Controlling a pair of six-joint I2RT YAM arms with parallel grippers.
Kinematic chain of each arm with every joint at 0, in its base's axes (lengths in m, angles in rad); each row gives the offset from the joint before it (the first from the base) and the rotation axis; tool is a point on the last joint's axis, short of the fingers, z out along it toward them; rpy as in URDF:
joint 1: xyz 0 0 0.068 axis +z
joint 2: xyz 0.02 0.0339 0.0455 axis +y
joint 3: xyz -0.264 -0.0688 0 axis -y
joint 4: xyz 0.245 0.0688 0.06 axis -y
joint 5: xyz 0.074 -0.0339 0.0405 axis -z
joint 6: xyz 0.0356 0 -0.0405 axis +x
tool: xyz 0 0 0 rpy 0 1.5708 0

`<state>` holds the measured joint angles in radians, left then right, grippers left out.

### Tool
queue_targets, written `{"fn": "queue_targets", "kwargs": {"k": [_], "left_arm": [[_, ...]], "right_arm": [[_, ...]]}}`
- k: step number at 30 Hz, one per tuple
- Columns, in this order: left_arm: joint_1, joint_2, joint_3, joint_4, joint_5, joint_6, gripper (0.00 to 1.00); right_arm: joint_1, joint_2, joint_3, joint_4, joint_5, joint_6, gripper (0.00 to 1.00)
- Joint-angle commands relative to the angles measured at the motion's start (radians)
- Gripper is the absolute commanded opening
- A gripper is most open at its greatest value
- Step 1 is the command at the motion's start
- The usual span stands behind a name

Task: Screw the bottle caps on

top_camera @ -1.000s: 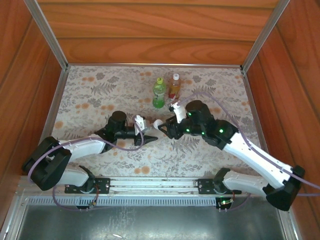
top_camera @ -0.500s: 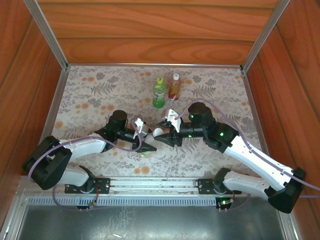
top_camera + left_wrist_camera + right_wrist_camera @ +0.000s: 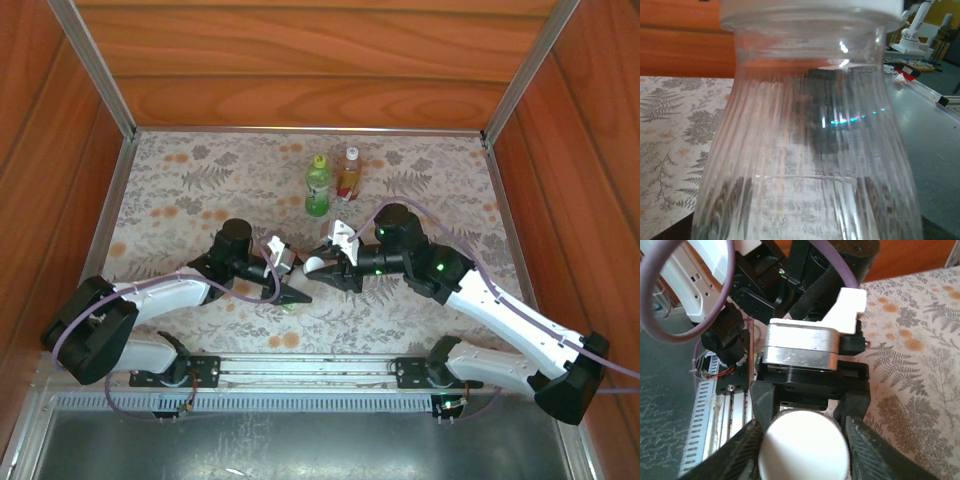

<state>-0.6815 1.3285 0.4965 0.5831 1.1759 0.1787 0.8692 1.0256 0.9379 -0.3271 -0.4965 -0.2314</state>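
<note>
The right arm's fingers (image 3: 867,452) press on both sides of the white cap (image 3: 804,442). The cap sits on the mouth of the clear bottle (image 3: 805,150). The left arm's fingers (image 3: 296,290) are shut tight on the bottle, below its neck. The cap's flat top faces the right arm, so I think the next turn should go around the bottle's long line.
</note>
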Motion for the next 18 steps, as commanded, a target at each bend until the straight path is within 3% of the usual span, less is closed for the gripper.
{"fn": "queue_targets", "kwargs": {"k": [1, 5, 8, 12, 14, 18], "left_arm": [[0.0, -0.015, 0.016, 0.017, 0.023, 0.003, 0.46], [0.0, -0.02, 0.011, 0.017, -0.082, 0.005, 0.46], [0.0, -0.038, 0.002, 0.017, -0.25, 0.025, 0.46], [-0.009, -0.052, 0.01, 0.018, -0.426, 0.054, 0.46], [-0.021, -0.048, 0.019, 0.019, -0.49, 0.082, 0.45], [-0.034, -0.027, 0.038, 0.02, -0.541, 0.103, 0.45]], "right_arm": [[-0.004, 0.01, -0.007, 0.016, -0.034, 0.005, 0.38], [-0.004, 0.018, -0.004, 0.013, -0.027, 0.043, 0.26], [-0.004, 0.004, -0.007, 0.007, 0.127, 0.153, 0.08], [-0.001, -0.002, -0.038, 0.017, 0.317, 0.37, 0.08], [0.008, -0.004, -0.074, 0.056, 0.389, 0.514, 0.0], [0.034, 0.016, -0.095, 0.033, 0.503, 0.677, 0.0]]}}
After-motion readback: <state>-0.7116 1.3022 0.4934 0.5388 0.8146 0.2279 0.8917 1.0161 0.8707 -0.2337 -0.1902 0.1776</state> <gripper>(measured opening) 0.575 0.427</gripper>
